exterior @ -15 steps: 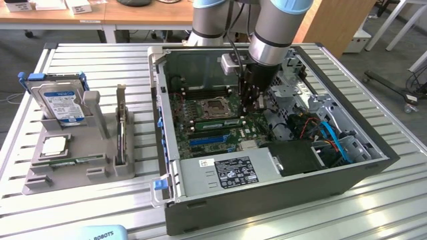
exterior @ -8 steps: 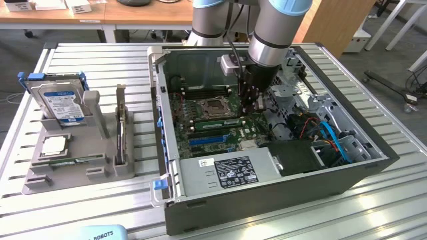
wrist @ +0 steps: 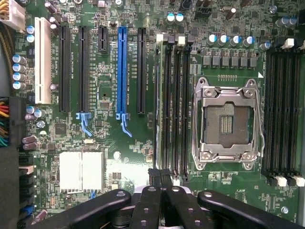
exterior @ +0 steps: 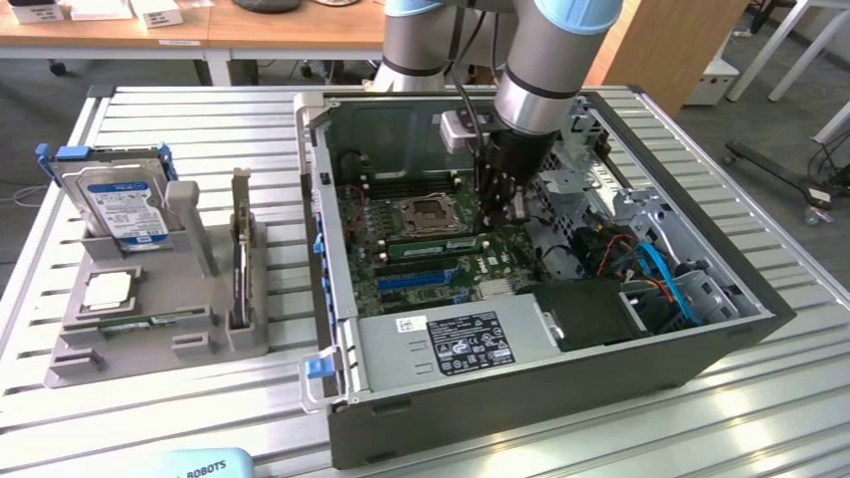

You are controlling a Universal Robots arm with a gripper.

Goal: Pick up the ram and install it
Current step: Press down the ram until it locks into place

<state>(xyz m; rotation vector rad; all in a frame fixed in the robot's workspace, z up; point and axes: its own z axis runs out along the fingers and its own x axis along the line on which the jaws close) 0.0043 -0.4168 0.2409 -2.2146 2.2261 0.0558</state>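
The gripper (exterior: pixel 505 214) is down inside the computer case (exterior: pixel 743 329), near the middle of the exterior view. Its fingers (wrist: pixel 147 210) are closed tight, with nothing seen held between them. The ram (exterior: pixel 425 244) lies in a slot on the green board (exterior: pixel 459 271), just below the chip socket (exterior: pixel 428 213), and the gripper is at its end. A push on one end could leave the ram crooked. Too hard a push could bend the board or slip onto the socket.
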